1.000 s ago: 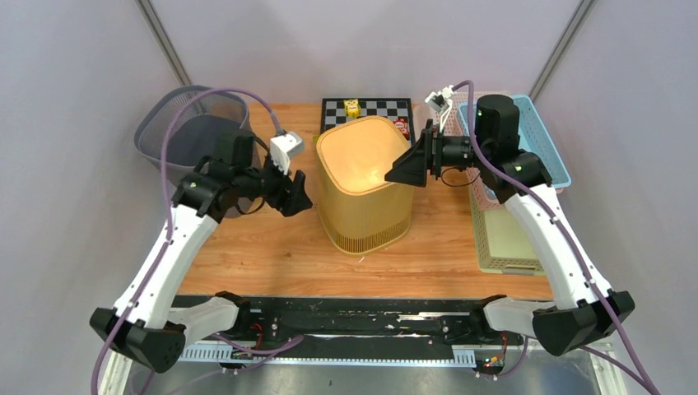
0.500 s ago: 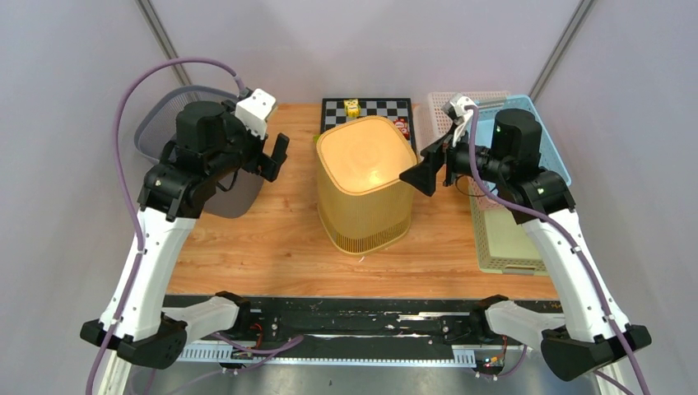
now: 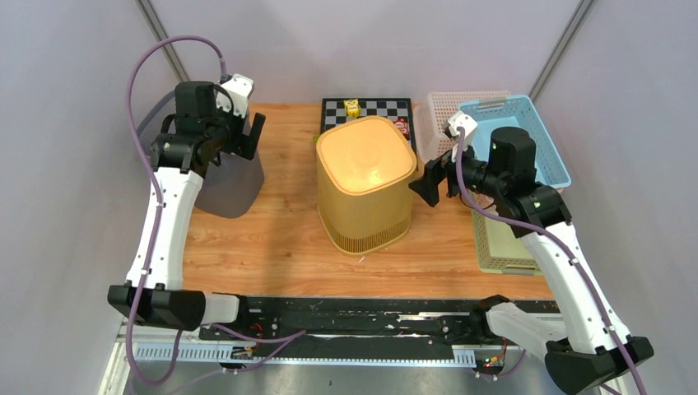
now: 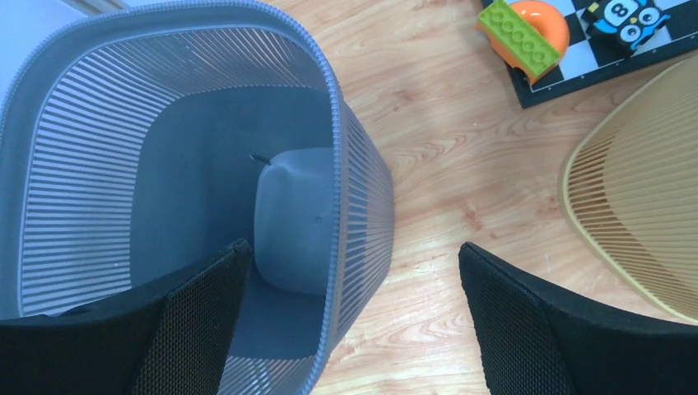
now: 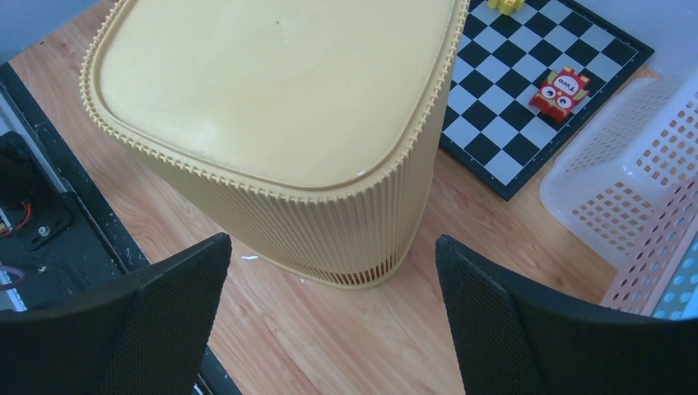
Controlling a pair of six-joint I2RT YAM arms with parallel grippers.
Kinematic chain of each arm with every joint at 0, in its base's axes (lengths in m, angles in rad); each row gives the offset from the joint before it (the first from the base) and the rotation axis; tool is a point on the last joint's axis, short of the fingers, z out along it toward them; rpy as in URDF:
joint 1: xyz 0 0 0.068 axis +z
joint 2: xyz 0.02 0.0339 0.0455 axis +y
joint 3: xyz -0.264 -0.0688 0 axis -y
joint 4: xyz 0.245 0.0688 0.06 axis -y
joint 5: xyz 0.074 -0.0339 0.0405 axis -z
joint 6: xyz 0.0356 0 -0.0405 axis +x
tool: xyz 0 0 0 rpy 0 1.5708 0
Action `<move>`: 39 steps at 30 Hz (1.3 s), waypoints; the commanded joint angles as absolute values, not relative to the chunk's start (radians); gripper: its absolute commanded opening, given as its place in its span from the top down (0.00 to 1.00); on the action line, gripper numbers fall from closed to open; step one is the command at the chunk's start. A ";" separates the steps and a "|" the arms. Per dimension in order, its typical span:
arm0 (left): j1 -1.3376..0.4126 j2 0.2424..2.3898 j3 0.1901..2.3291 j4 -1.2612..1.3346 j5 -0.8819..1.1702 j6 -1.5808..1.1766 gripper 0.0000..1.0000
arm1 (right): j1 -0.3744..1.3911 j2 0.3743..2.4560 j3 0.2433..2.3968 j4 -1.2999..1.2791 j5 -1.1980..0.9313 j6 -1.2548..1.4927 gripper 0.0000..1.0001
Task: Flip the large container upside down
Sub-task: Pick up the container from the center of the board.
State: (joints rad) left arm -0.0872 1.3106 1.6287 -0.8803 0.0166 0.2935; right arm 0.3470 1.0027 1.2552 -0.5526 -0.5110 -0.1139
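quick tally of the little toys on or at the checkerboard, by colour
yellow toy: 1
red toy: 1
black toy: 1
green brick: 1
orange piece: 1
total: 5 in view; the large container may hide more

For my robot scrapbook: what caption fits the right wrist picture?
Open right end effector hovers beside the yellow container, closed base up, checkerboard behind.

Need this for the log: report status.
Both hands open, empty: left hand over grey bin, right hand beside yellow bin. Yellow bin sits base-up. Nothing blocking.
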 commanded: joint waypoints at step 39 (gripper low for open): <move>-0.014 1.213 1.636 -0.776 0.276 0.418 1.00 | 0.349 0.957 1.143 -0.625 -0.693 -0.543 0.00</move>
State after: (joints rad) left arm -0.0154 1.3266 1.5440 -0.8852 0.1814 0.3611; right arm 0.3470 0.9699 1.1671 -0.6014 -0.6106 -0.3843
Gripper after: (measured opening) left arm 0.037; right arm 0.995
